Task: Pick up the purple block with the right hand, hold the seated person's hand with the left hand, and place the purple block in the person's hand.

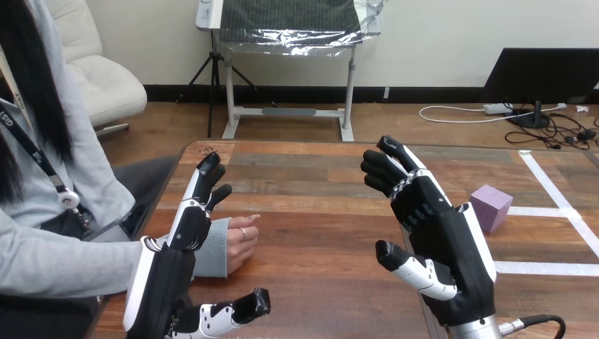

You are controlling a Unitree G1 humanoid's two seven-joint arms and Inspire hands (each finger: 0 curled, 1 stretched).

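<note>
The purple block (490,207) lies on the wooden table (311,212) at the right, just right of my right hand (438,233). That hand is raised above the table with slightly bent fingers, open and holding nothing, a small gap between it and the block. My left hand (176,268) is open too, its fingers reaching forward along the table's left edge and its thumb sticking out to the right near the front. The person's hand (239,240) rests curled on the table just right of my left hand, partly behind it. I cannot tell whether the two touch.
White tape lines (558,205) mark the table's right part, close to the block. The person sits at the table's left side, a grey sleeve (212,247) covering the wrist.
</note>
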